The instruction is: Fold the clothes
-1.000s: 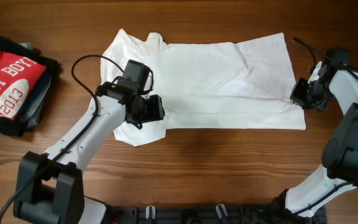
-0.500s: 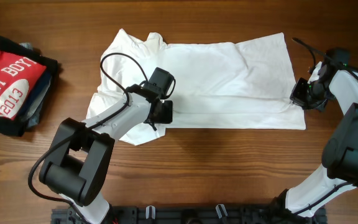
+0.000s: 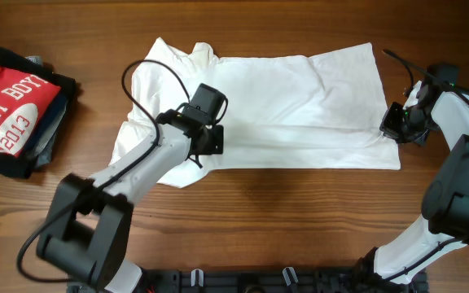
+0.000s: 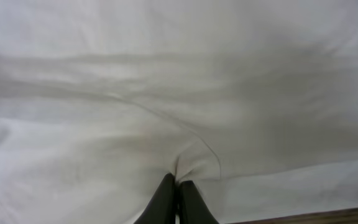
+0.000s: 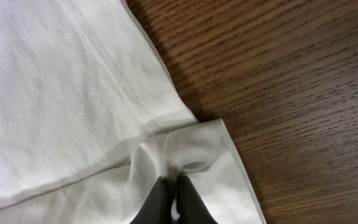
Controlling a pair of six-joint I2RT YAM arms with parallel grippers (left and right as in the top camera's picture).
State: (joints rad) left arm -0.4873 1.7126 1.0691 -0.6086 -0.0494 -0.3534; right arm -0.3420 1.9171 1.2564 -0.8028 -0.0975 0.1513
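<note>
1. Now, the shirt [image 3: 300, 106] lies spread on the table [image 3: 300, 220], in the middle of the overhead view. It sits between my two arms, well apart from the pile [image 3: 10, 106] of folded garments out on my left.
2. Its long axis runs side to side across the table. The collar-and-sleeves end points toward my left arm and the hem toward my right.
3. Left claw [image 4: 177, 182]: the fingers are pressed together, pinching a small ridge of cloth. From above it sits near the shirt's near edge, just beside the near sleeve.
4. Right claw [image 5: 174, 180]: it is also pinched tight, gripping a puckered bit of the hem edge, with bare wood just beside it.
5. Progress, as I judge it, is early. The body is one flat panel, mostly smooth with a few soft creases. Both sleeves stick out at the collar end, and the far one is bunched. The body may already be doubled along its length, but from above I cannot tell the layers apart.
6. Done so far: the shirt is laid out and both grips look set. Left to do are the folds themselves, meaning sleeves in and then the length halved or thirded. After that it probably goes onto the pile.
7. Both pinches take thin cloth, so I'd watch for catching only one layer.
</note>
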